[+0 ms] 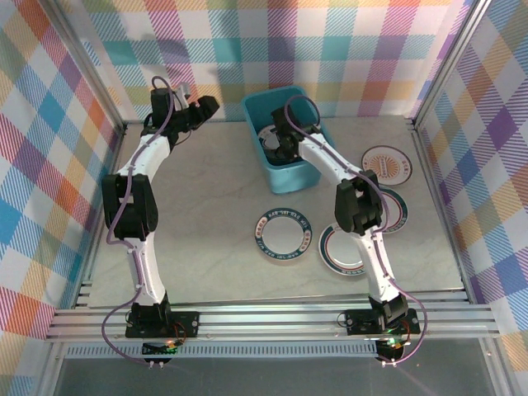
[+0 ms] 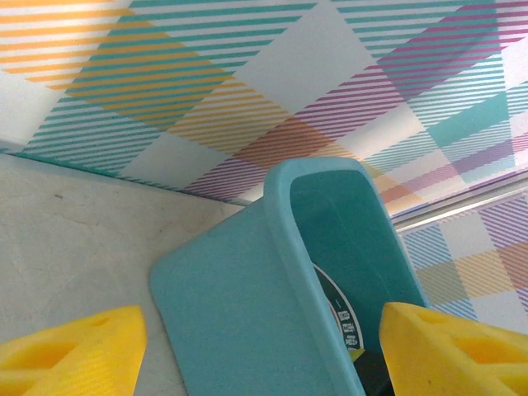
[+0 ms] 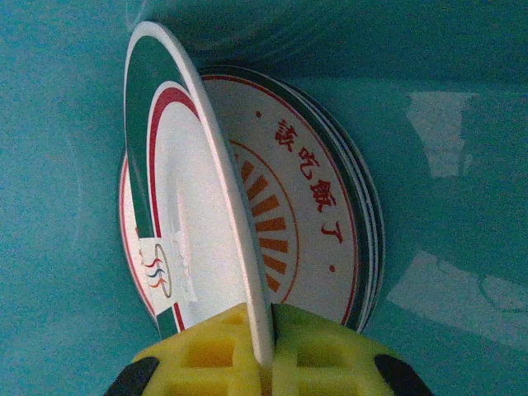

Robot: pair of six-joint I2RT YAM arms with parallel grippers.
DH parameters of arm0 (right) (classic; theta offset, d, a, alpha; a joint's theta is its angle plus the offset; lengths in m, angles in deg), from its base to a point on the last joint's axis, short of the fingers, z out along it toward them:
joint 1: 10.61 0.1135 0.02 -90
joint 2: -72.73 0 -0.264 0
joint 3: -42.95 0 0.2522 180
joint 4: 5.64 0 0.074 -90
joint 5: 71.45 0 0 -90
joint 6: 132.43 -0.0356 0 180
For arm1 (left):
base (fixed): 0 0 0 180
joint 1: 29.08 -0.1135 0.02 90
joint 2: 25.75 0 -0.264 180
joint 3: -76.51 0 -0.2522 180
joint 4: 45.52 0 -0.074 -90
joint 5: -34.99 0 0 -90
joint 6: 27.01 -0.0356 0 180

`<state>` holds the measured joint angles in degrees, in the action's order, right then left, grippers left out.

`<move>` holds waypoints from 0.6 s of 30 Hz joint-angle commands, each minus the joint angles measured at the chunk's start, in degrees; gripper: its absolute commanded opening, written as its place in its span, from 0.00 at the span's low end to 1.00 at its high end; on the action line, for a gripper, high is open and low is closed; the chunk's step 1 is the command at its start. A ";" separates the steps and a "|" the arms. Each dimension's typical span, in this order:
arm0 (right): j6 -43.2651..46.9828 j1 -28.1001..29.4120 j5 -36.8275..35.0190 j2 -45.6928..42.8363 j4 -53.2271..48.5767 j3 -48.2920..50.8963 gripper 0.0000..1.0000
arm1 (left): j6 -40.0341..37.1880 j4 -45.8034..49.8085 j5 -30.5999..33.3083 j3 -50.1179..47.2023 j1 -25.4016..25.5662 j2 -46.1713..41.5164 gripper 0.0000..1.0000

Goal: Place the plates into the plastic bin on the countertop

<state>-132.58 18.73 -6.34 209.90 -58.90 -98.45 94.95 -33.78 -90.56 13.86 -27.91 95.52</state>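
Nearest me, four plates lie flat on the surface (image 1: 206,231): a dark-rimmed plate (image 1: 281,233), a red-ringed plate (image 1: 338,249) partly under the right arm, a third plate (image 1: 399,211) beside it, and an orange sunburst plate (image 1: 386,163) behind. Beyond, I see the right pincer (image 3: 266,346) inside the plastic bin (image 1: 272,103), clamped on a green-rimmed plate (image 3: 186,214) held on edge over a stack of plates (image 3: 313,214). Farthest, the left pincer (image 1: 206,106) gapes wide, empty, left of the bin.

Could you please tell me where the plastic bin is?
Top view: the plastic bin sits back centre, the right claw holding a plate inside it.
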 commanded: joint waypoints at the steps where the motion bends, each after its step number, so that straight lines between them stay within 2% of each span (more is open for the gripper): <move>1: -2.86 0.36 -0.69 1.29 -0.11 -2.53 0.00 | -0.26 -0.84 -1.28 1.31 -0.91 0.08 0.75; 13: -6.89 0.19 2.42 4.32 0.90 -2.15 0.00 | -0.24 0.13 -2.13 4.24 -1.08 2.08 0.75; 16: -8.57 0.18 4.18 4.32 3.78 0.35 0.00 | -0.24 0.25 -2.22 4.51 -1.07 2.43 0.75; 18: -8.79 0.19 4.75 4.59 4.38 0.71 0.03 | -0.15 0.41 -2.33 4.51 -1.06 2.60 0.75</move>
<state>-139.58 18.73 -3.78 212.11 -55.84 -99.02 94.95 -33.39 -91.48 16.39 -28.22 96.92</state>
